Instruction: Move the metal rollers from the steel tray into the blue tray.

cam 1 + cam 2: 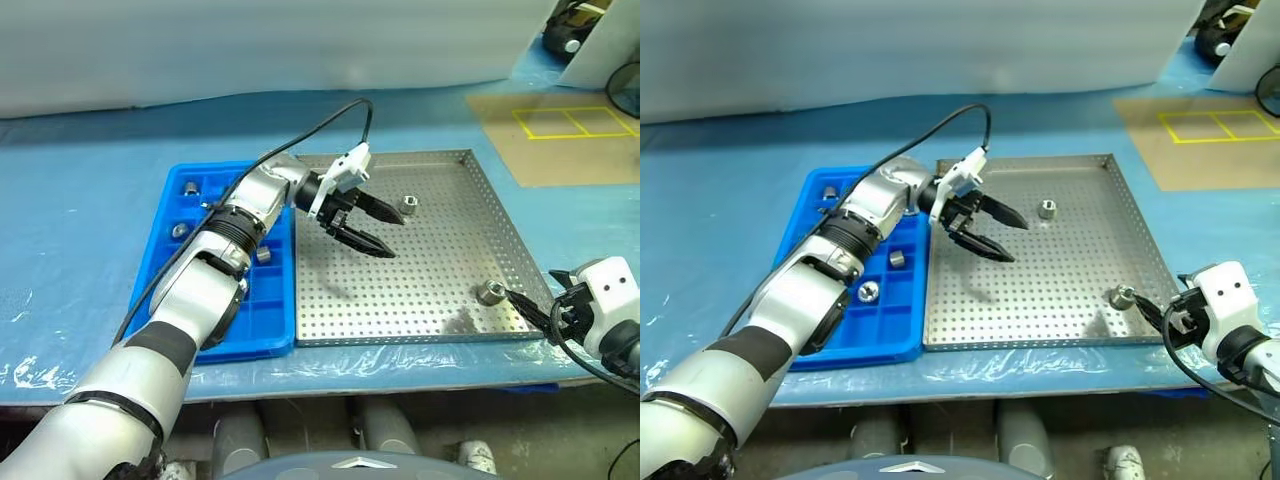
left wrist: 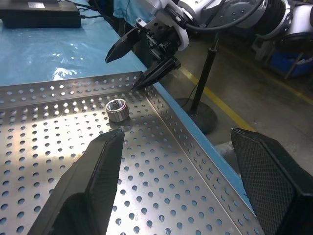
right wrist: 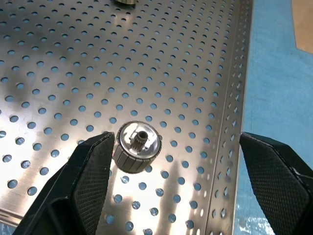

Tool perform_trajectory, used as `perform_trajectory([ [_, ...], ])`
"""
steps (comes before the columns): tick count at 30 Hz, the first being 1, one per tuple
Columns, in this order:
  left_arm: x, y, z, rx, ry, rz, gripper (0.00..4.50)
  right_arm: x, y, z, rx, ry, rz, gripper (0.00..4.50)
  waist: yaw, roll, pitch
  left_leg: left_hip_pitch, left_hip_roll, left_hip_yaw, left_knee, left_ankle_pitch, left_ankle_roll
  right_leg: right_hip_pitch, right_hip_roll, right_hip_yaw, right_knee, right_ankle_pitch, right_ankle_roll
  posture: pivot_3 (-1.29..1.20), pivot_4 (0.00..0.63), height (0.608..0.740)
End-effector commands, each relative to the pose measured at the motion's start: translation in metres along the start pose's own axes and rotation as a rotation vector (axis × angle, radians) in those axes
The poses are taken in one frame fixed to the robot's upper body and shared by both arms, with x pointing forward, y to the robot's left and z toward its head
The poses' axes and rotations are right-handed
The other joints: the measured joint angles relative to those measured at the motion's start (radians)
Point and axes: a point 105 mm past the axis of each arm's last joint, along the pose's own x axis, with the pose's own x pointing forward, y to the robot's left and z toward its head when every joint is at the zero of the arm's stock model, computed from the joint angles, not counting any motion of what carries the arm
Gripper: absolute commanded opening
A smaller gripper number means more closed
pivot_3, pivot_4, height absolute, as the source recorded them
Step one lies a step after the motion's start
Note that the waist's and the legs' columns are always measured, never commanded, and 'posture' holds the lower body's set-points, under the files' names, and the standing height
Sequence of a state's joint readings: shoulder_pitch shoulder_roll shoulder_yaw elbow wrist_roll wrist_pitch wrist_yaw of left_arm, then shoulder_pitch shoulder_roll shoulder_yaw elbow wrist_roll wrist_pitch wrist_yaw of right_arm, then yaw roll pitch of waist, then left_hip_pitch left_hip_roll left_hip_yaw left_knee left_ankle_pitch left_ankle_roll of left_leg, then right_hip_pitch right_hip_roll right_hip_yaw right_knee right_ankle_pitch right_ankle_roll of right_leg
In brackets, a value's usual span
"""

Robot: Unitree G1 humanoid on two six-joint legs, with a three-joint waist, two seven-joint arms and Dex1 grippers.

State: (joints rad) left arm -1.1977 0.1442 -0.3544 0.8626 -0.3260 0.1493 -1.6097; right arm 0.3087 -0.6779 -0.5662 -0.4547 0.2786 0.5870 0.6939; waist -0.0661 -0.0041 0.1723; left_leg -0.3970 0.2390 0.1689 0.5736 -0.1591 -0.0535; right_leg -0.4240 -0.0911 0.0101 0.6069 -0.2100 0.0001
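Right wrist view: I am lining my wide-open, empty right gripper (image 3: 168,188) on the upright roller (image 3: 137,146) just ahead; the left gripper (image 1: 362,225), open and empty, is hanging farther off.

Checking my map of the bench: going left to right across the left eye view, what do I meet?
Blue tray → left pincer → roller on the steel tray → roller near its front right corner → right pincer.

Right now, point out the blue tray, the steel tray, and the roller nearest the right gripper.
Blue tray (image 1: 810,214): right eye view, far left rim.
Steel tray (image 1: 400,300): left eye view, bare perforated floor.
Roller (image 3: 137,146): right wrist view, its top face.
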Motion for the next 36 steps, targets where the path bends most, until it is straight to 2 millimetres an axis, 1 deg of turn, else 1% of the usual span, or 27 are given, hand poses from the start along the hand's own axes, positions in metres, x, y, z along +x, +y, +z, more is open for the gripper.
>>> perform_trajectory([
  [1, 0.003, -0.004, 0.008, 0.024, -0.031, -0.026, 3.66, 0.006, 0.003, 0.002, -0.01, -0.017, 0.008, 4.19, -0.006, 0.0, 0.0, 0.0, 0.0, 0.0, 0.0, 0.0, 0.0, 0.0, 0.0, 0.0, 0.0, 0.0, 0.0, -0.6, 0.15, 0.74],
  [5, 0.002, -0.007, 0.005, 0.011, -0.035, -0.032, 3.66, 0.014, 0.002, -0.004, 0.031, -0.011, 0.013, 4.19, -0.005, 0.001, -0.001, 0.0, 0.0, 0.001, 0.002, -0.001, 0.002, 0.0, 0.0, 0.002, 0.0, 0.0, 0.0, -0.58, 0.15, 0.74],
  [9, 0.0, -0.01, 0.0, -0.002, -0.036, -0.027, 3.66, 0.025, 0.0, -0.019, 0.004, 0.037, 0.023, 4.19, -0.003, 0.001, -0.001, -0.001, -0.001, 0.002, 0.003, -0.003, 0.005, 0.0, -0.001, 0.002, -0.001, 0.0, 0.0, -0.54, 0.15, 0.74],
  [15, -0.004, -0.013, -0.004, -0.013, -0.036, -0.018, 3.66, 0.036, -0.002, -0.026, -0.008, 0.052, 0.039, 4.19, -0.002, 0.001, -0.001, -0.002, -0.001, 0.004, 0.004, -0.004, 0.007, 0.0, -0.001, 0.004, -0.001, 0.0, 0.0, -0.52, 0.15, 0.74],
  [18, -0.006, -0.014, -0.006, -0.02, -0.032, -0.01, 3.66, 0.043, 0.001, -0.029, -0.038, 0.063, 0.063, 4.19, -0.007, -0.001, -0.001, 0.002, -0.001, 0.006, 0.005, -0.004, 0.007, 0.002, -0.001, 0.008, -0.001, 0.0, 0.0, -0.51, 0.15, 0.74],
  [23, -0.007, -0.014, -0.007, -0.027, -0.032, -0.003, 3.66, 0.054, 0.017, -0.023, -0.036, 0.039, 0.124, 4.19, -0.011, -0.007, -0.001, 0.008, -0.002, 0.008, 0.006, -0.004, 0.007, 0.005, 0.0, 0.011, -0.001, -0.001, 0.002, -0.51, 0.15, 0.74],
  [24, -0.008, -0.014, -0.007, -0.027, -0.032, -0.002, 3.66, 0.056, 0.019, -0.023, -0.036, 0.036, 0.133, 4.19, -0.013, -0.008, -0.001, 0.009, -0.002, 0.008, 0.006, -0.004, 0.007, 0.005, 0.0, 0.013, -0.001, -0.003, 0.006, -0.51, 0.15, 0.74],
  [27, -0.008, -0.014, -0.008, -0.029, -0.028, 0.007, 3.66, 0.063, 0.03, -0.018, -0.035, 0.025, 0.179, 4.19, -0.028, -0.011, -0.003, 0.01, -0.002, 0.008, 0.006, -0.004, 0.007, 0.005, 0.001, 0.014, -0.001, -0.004, 0.007, -0.51, 0.15, 0.74],
  [34, -0.01, -0.014, -0.01, -0.03, -0.026, 0.02, 3.66, 0.072, 0.036, -0.013, -0.051, 0.018, 0.23, 4.19, -0.06, -0.014, -0.004, 0.012, -0.002, 0.008, 0.006, -0.004, 0.007, 0.005, 0.003, 0.016, -0.001, -0.003, 0.007, -0.49, 0.15, 0.74],
  [35, -0.01, -0.014, -0.01, -0.03, -0.026, 0.021, 3.66, 0.072, 0.037, -0.013, -0.059, 0.02, 0.238, 3.78, -0.061, -0.014, -0.004, 0.012, -0.002, 0.008, 0.006, -0.004, 0.007, 0.004, 0.003, 0.016, -0.002, -0.003, 0.007, -0.49, 0.15, 0.74],
  [36, -0.01, -0.014, -0.01, -0.028, -0.024, 0.023, 3.66, 0.073, 0.037, -0.013, -0.063, 0.021, 0.241, 3.6, -0.062, -0.015, -0.004, 0.012, -0.001, 0.008, 0.006, -0.004, 0.007, 0.004, 0.003, 0.016, -0.002, -0.003, 0.007, -0.48, 0.15, 0.74],
])
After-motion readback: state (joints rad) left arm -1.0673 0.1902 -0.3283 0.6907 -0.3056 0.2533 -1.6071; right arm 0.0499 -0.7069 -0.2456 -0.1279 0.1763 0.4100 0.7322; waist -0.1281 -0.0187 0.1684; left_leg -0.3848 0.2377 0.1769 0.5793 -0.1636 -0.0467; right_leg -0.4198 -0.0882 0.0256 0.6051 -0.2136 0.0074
